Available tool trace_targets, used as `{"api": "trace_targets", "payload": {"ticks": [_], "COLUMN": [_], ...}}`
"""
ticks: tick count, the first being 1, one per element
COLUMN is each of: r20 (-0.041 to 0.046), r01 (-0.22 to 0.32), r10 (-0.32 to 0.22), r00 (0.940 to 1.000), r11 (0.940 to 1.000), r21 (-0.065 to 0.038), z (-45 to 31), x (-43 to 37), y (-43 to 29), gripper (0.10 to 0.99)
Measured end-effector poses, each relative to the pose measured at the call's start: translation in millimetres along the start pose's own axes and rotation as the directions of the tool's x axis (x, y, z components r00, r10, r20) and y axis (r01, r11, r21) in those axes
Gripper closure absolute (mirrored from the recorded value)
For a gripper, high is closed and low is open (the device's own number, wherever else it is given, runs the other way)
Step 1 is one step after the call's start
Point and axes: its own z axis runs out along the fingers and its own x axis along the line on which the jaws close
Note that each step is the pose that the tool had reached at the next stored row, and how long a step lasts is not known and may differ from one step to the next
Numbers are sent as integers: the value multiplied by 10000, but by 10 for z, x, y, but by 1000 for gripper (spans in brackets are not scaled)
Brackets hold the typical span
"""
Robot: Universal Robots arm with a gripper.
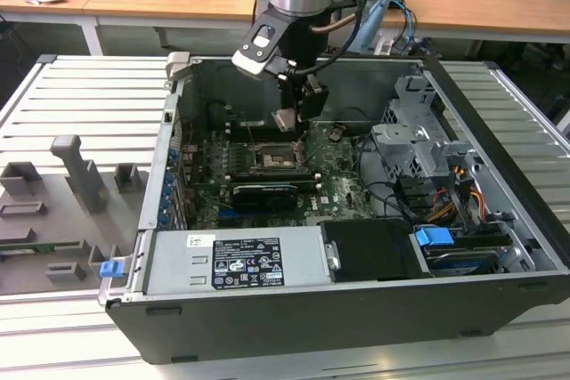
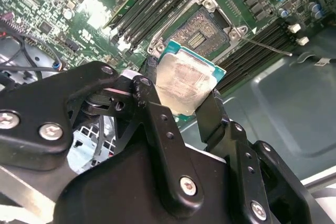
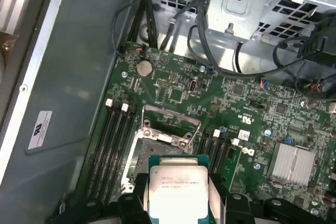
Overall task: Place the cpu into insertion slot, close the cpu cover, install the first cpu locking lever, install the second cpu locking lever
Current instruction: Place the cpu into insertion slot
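I have the pincer (image 1: pixel 298 111) clamped on the cpu (image 1: pixel 285 119), hanging just above the middle of the exterior view inside the computer case (image 1: pixel 356 318). The insertion slot (image 1: pixel 272 159) sits open directly below it in that frame, the two not touching.

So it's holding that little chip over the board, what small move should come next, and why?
Probably a slow descent toward the board: the gripper holds the cpu roughly above the insertion slot, not yet touching it, and the slot lies uncovered.
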Motion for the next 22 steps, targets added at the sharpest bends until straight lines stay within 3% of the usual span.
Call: {"api": "trace_targets", "payload": {"ticks": [6, 10, 13, 18, 22], "r20": [65, 123, 133, 138, 181], "r01": [-952, -1871, -2103, -2173, -2206], "r10": [952, 1872, 2104, 2173, 2205], "r00": [9954, 9822, 9775, 9760, 9752], "r11": [9955, 9823, 9776, 9761, 9754], "r21": [-32, -57, -38, 5, 13], "z": [75, 145, 199, 307, 447], "x": [-2, -4, 1, 8, 7], "y": [-6, -10, -15, -20, -35], "gripper": [545, 545, 545, 545, 545]}}
